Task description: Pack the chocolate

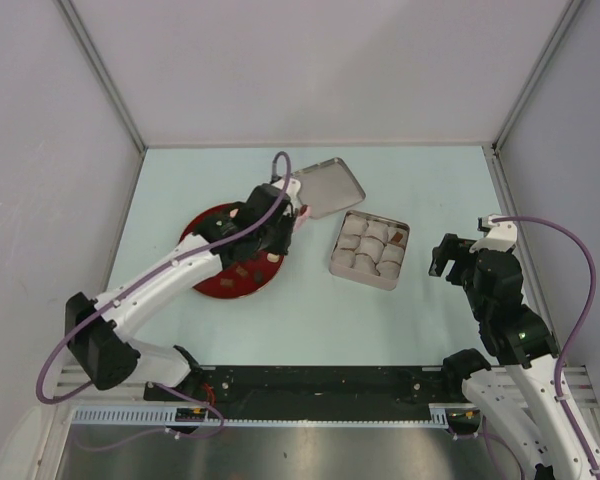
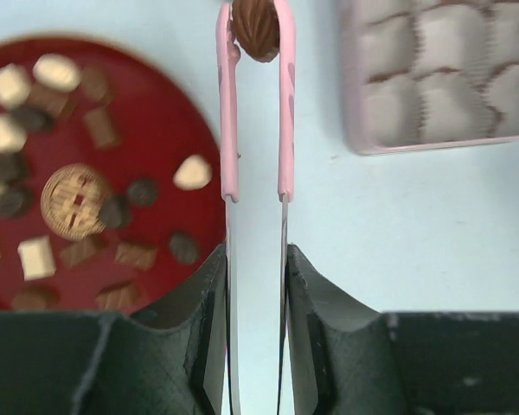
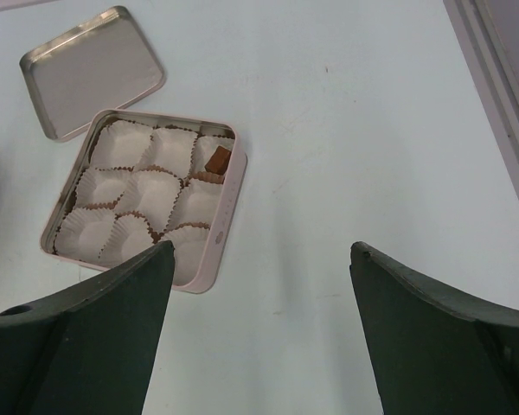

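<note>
One dark brown ridged chocolate piece [image 2: 256, 29] sits pinched at the very tip of the pink plastic tongs [image 2: 228, 130]. My left gripper [image 2: 256, 281] is closed narrow on the tongs' two arms, so I hold the sweet only through the tool. Taking the square metal tin [image 2: 356, 112] as my landmark, the piece hangs just off the tin's left side, over the bare pale table [image 2: 398, 242] and not yet above any of the crinkled white paper cups [image 3: 138, 190]. The tongs' long axis runs straight out from my wrist, roughly alongside the tin's left wall. I judge the coming move to be a carry to the right until the tip stands over an empty cup. Most cups look empty; one corner cup on the tin's right side, toward its far end, holds a small brown block [image 3: 218, 160]. The other dark and cream-white pieces [image 2: 193, 171] lie on the round red plate [image 2: 156, 95], left of the tin. A flat metal lid [image 3: 91, 73] lies just beyond the tin's far left corner. My right gripper [image 3: 261, 251] hangs wide open and empty on the tin's right side, apart from it. The left arm, already carrying the piece, is the one placed to deliver it.
</note>
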You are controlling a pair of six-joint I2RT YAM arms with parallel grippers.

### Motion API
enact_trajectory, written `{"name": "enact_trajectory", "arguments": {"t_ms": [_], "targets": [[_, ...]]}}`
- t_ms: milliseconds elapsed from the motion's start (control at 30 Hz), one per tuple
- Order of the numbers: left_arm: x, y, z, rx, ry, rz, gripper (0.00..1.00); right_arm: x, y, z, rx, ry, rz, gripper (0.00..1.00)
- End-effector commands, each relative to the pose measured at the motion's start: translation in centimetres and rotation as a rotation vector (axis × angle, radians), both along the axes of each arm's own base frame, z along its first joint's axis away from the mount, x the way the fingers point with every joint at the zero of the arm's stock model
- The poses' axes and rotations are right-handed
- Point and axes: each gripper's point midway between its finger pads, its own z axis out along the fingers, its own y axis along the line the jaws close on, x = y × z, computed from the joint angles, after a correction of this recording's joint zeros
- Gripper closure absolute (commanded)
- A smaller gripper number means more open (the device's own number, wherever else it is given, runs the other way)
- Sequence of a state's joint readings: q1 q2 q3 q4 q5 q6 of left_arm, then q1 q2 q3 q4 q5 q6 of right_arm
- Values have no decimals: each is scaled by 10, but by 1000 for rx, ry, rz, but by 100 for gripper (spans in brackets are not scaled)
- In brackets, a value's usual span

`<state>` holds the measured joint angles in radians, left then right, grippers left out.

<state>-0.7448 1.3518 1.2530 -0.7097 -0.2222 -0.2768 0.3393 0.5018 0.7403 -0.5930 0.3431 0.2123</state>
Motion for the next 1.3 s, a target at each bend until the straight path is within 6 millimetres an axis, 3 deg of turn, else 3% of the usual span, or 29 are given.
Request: {"name": "enact_trajectory", "arguments": {"t_ms": [0, 233, 533, 567, 900, 1267], "targets": [[2, -54, 26, -31, -98, -165, 89, 3, -1, 10, 4, -44, -7, 13], [-16, -122, 20, 47, -152, -394, 88, 2, 0, 11, 8, -48, -3, 13], [-21, -178, 3, 43, -164, -538, 87, 2, -1, 11, 6, -51, -5, 14], [-20, -183, -7, 55, -148, -543, 87, 2, -1, 11, 5, -48, -7, 14], [-8, -206, -40, 121, -128, -584, 85, 2, -1, 12, 4, -51, -6, 14], [-6, -215, -65, 163, -98, -616, 81, 2, -2, 11, 3, -48, -13, 14]]}}
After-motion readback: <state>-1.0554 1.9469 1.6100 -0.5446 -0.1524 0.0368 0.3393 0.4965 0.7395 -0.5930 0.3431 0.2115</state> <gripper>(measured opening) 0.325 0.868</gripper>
